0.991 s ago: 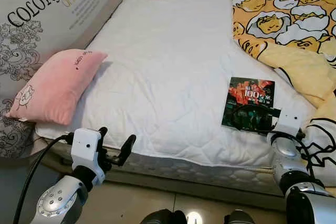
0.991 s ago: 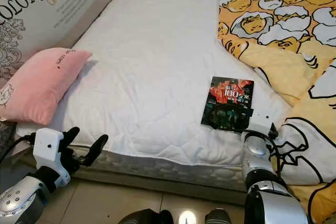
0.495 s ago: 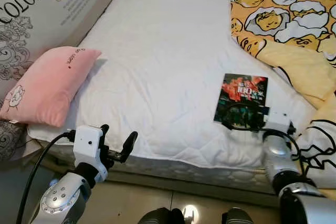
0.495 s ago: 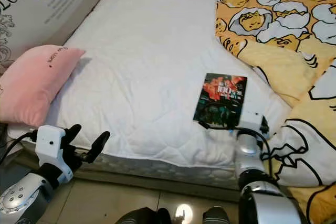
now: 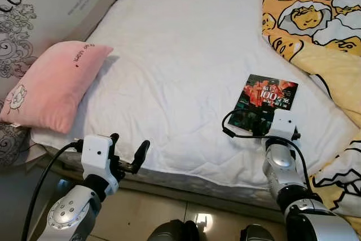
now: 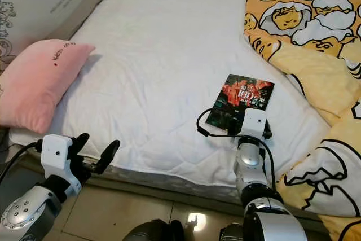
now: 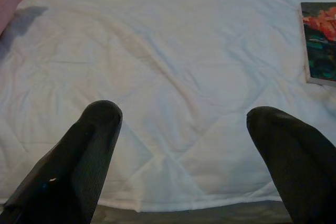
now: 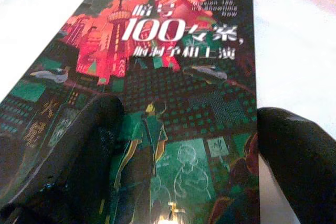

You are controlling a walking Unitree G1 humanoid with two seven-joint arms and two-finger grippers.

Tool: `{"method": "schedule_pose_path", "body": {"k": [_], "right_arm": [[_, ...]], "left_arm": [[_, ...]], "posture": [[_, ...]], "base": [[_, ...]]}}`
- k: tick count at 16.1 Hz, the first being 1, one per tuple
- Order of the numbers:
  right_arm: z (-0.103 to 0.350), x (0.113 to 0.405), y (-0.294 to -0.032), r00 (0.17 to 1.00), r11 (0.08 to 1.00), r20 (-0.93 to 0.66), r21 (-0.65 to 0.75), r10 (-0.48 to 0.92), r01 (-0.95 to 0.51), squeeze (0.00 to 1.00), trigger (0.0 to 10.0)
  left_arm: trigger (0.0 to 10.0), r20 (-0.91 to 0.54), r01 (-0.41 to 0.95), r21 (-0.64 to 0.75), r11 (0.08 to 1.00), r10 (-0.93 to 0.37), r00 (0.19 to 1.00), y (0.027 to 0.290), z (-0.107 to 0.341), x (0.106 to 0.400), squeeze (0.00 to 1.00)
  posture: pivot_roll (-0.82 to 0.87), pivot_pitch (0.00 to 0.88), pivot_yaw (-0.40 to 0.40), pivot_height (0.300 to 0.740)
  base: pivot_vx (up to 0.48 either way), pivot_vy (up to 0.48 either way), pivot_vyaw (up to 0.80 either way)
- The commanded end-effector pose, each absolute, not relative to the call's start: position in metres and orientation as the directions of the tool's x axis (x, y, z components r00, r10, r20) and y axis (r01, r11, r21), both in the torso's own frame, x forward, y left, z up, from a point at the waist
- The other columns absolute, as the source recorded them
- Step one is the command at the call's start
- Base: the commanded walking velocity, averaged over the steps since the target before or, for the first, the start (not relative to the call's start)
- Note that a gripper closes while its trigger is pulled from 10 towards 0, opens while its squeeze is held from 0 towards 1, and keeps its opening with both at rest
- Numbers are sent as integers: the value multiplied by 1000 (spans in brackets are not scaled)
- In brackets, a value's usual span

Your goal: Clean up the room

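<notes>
Nearest, at 7 o'clock in the head views: left gripper (image 5: 128,156) on a silver arm bent up from below, white wrist block upright, two black fingers (image 7: 89,150) spread wide apart and empty, aimed over the near edge of the mattress (image 5: 186,71). Through the left wrist view, quilted white surface between the parted tips, with a corner of the book (image 7: 320,43) off at the far side and a sliver of pink at the opposite corner.

At 5 o'clock: right arm rising almost straight up from the robot's shoulder, forearm vertical, white wrist block tipped forward at the near edge of the book (image 5: 264,99), a black cable looping out to 9 o'clock of the wrist. Right gripper (image 8: 184,145) splayed open in its wrist view, one finger (image 8: 79,156) low over the dark green lower part of the cover, the other beyond the cover's edge over white sheet; contact with the cover not clear.

Book flat on the mattress, cover up, red towers and white "100" lettering toward its far end, lying at about 3 o'clock from the bed's middle, close beside the yellow blanket (image 5: 327,66) with its egg-cartoon print.

At 9 o'clock: pink pillow (image 5: 53,86) resting on the mattress edge, leaning against a larger grey printed cushion (image 5: 34,9).

Farther, toward 12 o'clock: bare white quilting running up the bed.
</notes>
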State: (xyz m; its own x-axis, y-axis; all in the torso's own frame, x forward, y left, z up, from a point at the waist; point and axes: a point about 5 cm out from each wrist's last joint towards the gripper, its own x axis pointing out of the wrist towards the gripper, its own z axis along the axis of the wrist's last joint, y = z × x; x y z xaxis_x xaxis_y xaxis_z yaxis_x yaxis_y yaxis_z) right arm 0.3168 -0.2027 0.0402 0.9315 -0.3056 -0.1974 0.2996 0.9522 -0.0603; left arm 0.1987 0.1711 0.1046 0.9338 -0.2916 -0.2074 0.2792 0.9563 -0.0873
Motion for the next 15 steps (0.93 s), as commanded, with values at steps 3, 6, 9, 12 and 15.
{"method": "schedule_pose_path", "body": {"k": [3, 6, 9, 12, 15], "right_arm": [[19, 312, -192, 878, 933, -402, 132, -259, 335, 24, 10000], [10, 309, -186, 852, 918, -483, 212, -201, 336, 31, 0], [10, 311, -184, 846, 901, -509, 274, -160, 335, 43, 0], [9, 311, -184, 842, 877, -524, 335, -129, 343, 63, 0], [8, 310, -183, 844, 864, -528, 376, -98, 336, 71, 0]], "left_arm": [[10000, -210, 267, -68, 961, -276, 938, 173, 105, 197, 0], [10000, -206, 267, -64, 962, -275, 939, 174, 106, 200, 0], [10000, -204, 266, -62, 962, -273, 940, 174, 106, 201, 0], [10000, -203, 264, -62, 963, -271, 941, 173, 105, 203, 0], [10000, -203, 261, -67, 963, -269, 941, 171, 103, 205, 0]], "posture": [[84, 122, 238, 740], [87, 117, 239, 740], [86, 117, 237, 740], [82, 115, 232, 740], [65, 100, 222, 740]], "base": [[0, 0, 0], [0, 0, 0], [0, 0, 0], [0, 0, 0], [0, 0, 0]]}}
